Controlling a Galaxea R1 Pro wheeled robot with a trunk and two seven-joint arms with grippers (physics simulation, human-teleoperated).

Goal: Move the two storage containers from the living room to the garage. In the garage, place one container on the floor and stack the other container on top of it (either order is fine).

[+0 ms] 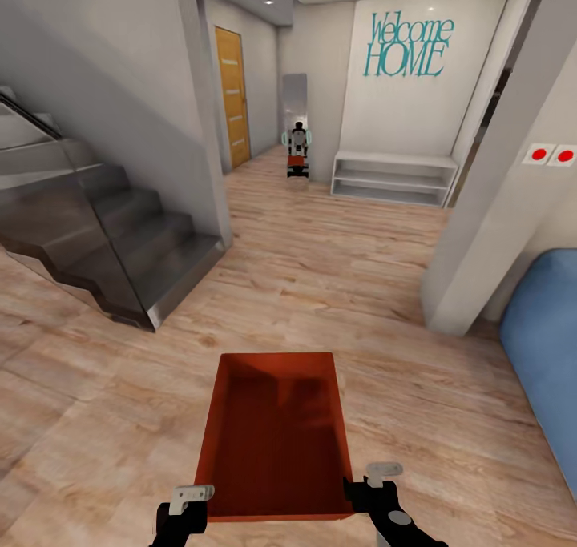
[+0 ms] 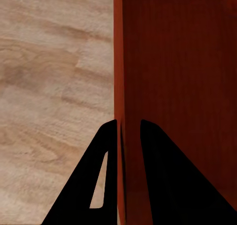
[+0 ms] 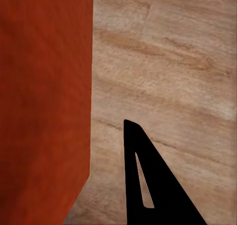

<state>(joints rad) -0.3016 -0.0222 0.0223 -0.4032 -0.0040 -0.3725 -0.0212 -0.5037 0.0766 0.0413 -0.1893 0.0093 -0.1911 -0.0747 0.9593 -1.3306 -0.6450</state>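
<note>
One orange-red storage container [image 1: 276, 435] hangs low in front of me over the light wood-plank floor, open side up and empty. My left gripper [image 1: 196, 515] is at its near left corner. In the left wrist view the left gripper [image 2: 128, 124] is shut on the container's thin wall [image 2: 177, 87], one black finger on each side. My right gripper [image 1: 362, 495] is at the near right corner. In the right wrist view one finger [image 3: 153, 185] stands beside the container wall [image 3: 44, 111] with a strip of floor between; the other finger is hidden.
A grey staircase [image 1: 104, 243] rises at the left. A pale wall corner [image 1: 489, 235] and a blue sofa [image 1: 549, 355] stand at the right. The hallway ahead ends at a white low shelf [image 1: 393, 177], a mirror [image 1: 295, 122] and an orange door [image 1: 232, 94].
</note>
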